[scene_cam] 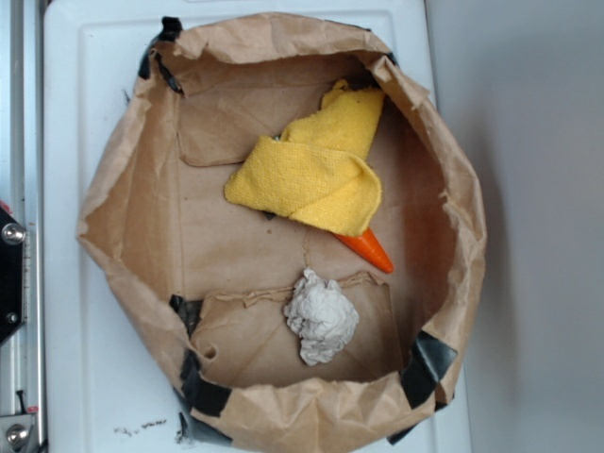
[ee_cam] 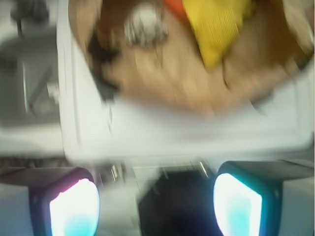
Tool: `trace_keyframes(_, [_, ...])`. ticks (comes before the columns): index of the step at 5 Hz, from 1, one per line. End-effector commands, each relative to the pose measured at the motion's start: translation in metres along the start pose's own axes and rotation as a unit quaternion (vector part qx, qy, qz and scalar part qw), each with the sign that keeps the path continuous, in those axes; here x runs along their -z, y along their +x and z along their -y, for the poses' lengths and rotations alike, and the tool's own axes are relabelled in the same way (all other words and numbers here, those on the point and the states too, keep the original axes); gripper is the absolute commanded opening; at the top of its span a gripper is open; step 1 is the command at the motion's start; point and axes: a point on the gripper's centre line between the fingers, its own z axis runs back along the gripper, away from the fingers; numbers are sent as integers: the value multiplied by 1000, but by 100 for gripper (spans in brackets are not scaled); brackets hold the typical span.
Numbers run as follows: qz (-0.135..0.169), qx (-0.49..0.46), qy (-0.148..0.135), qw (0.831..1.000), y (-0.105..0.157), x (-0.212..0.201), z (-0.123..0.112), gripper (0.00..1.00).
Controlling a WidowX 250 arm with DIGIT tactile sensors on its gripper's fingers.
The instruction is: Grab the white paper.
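The white paper [scene_cam: 322,316] is a crumpled off-white ball lying on the floor of the brown paper bag [scene_cam: 123,189], near its front edge. In the blurred wrist view the white paper [ee_cam: 144,24] shows at the top, far ahead of my gripper [ee_cam: 155,206]. My gripper is open and empty, its two fingers wide apart, one fingertip [ee_cam: 74,209] at the lower left. It is outside the bag, off the edge of the white surface. The gripper does not show in the exterior view.
A folded yellow cloth [scene_cam: 316,175] lies in the back of the bag, over an orange cone-shaped object [scene_cam: 368,250]. They also show in the wrist view: the cloth [ee_cam: 216,24] at top right. The bag sits on a white tray [scene_cam: 66,113]. Black tape [scene_cam: 429,363] patches the bag's rim.
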Motion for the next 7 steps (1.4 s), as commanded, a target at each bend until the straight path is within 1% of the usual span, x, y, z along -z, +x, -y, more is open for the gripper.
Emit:
trace_keyframes(1, [58,-62,-10,996,100,37,8,100])
trace_keyframes(2, [63,-69,-9,996,120,46,8,100])
trace_keyframes(3, [85,-117,-10,989,97,32,-9,100])
trace_keyframes(4, [130,-206,-8,970,61,10,-32,100])
trace_keyframes(5, [136,-259,1,956,38,3,-38,100])
trace_keyframes(7, [136,-259,1,956,38,3,-38,100])
